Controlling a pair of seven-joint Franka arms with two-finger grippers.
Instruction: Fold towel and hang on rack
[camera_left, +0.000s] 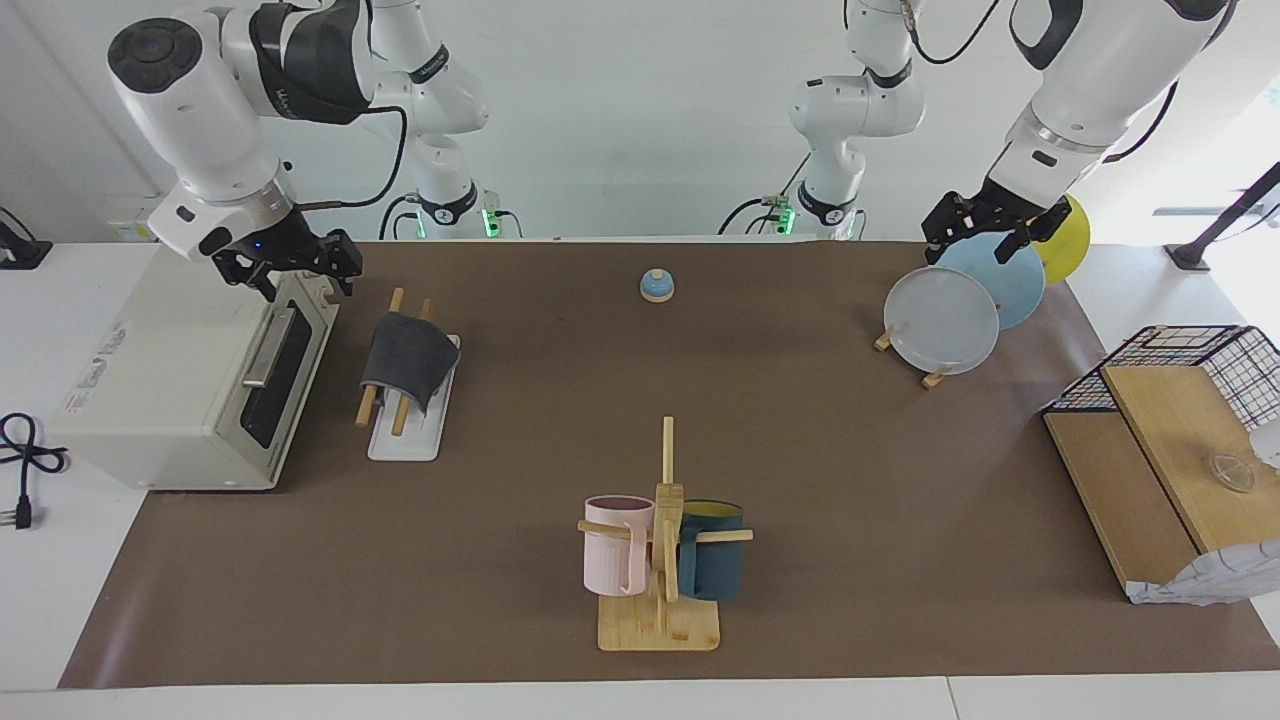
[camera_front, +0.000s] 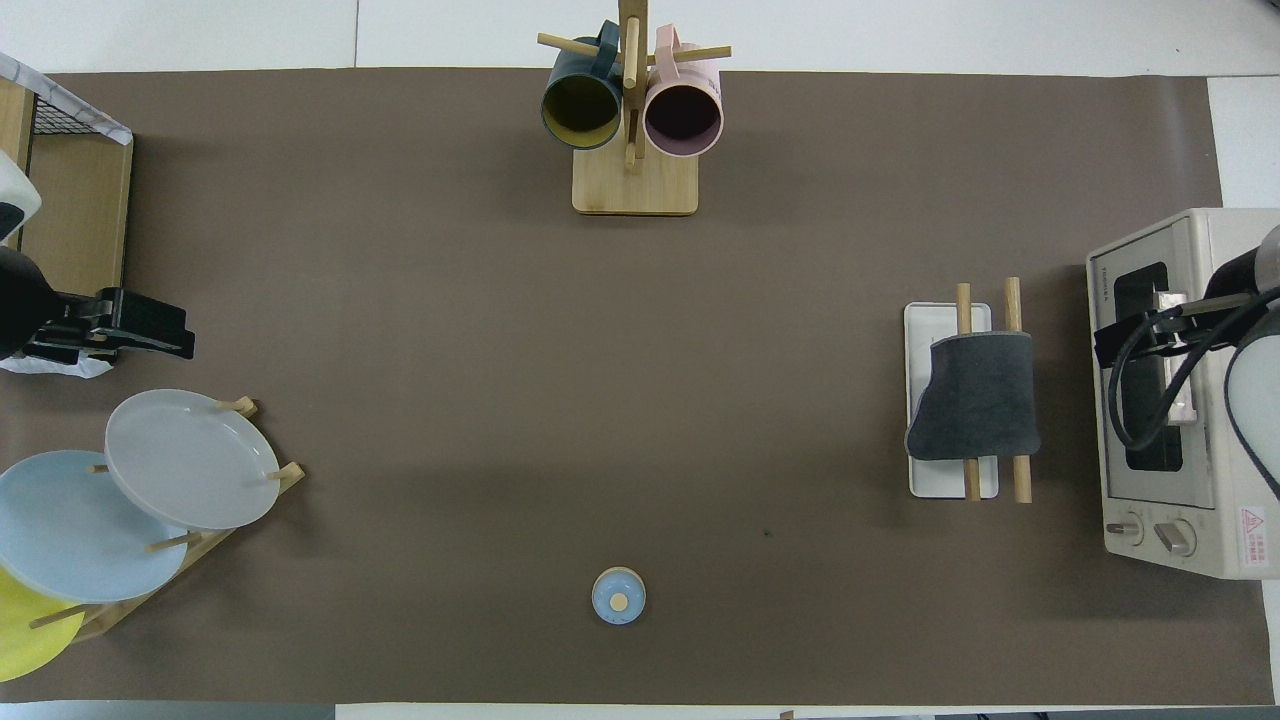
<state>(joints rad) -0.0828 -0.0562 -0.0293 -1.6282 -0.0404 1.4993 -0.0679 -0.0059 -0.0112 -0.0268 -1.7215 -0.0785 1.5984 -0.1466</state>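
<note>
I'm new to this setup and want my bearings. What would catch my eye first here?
A dark grey towel draped over the two wooden rods of a rack, beside a toaster oven at the right arm's end. Pink and teal mugs hang on a bamboo stand farthest from the robots. Both grippers hang open and empty, right over the oven, left over the plates.

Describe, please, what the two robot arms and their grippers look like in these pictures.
Both arms are glossy white, built of rounded segments with dark grey to black bands at the joints and round dark caps on the elbows. Black cables loop along each arm. The right gripper and the left gripper are black, angular, two-fingered units. Green lights shine at both bases.
</note>
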